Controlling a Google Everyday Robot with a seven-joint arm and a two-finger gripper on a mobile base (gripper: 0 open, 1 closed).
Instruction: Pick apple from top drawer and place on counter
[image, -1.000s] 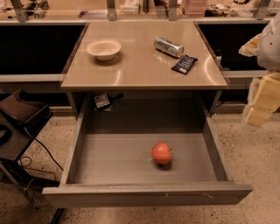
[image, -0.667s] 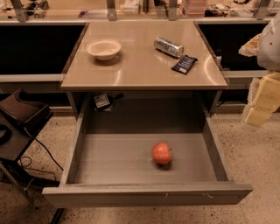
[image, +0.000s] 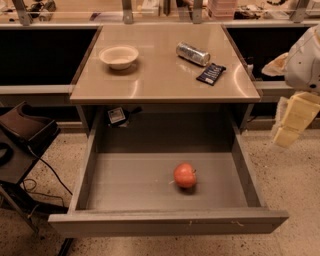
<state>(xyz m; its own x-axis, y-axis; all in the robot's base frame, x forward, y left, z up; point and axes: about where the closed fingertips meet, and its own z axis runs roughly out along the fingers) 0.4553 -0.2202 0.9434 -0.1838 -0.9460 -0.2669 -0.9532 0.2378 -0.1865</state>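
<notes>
Here, a round red apple (image: 185, 175) sits in the flat grey drawer (image: 130, 184); the blocky cream pincer (image: 292, 120) hangs mid-right, grip unclear.

Warm overhead light, glare on counter (image: 160, 75) (soft shadows); jaws lit, right edge

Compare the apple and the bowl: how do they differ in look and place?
The apple is red-orange and lies in the open top drawer; the bowl is pale and sits on the counter. The apple is smaller than the bowl. The apple is a closed ball, the bowl an open dish. Both are round, and the pincer, off to the right beside the counter, touches neither.
</notes>
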